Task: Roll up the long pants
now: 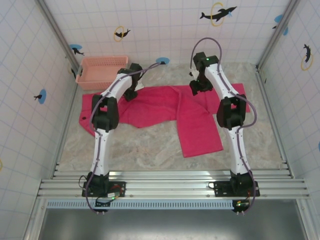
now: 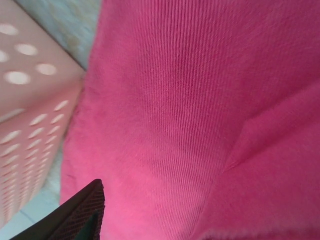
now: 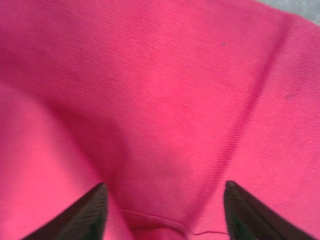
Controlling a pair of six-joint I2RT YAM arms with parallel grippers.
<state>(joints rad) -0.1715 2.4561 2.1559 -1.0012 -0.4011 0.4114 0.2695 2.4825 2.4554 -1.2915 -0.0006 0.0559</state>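
Overhead, the long pants [image 1: 197, 127] lie spread on the table [image 1: 150, 150], outside and just beside the pink mesh basket [image 1: 102, 70] at far left. Close up, the right gripper [image 3: 162, 215] has its jaws parted over the cloth; the left gripper [image 1: 131, 93] shows one finger [image 2: 80, 215] by the basket wall, and is open too.

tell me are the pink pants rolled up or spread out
Spread out, not rolled: the long pants lie flat on the table, one leg stretched right, the other toward the near edge.
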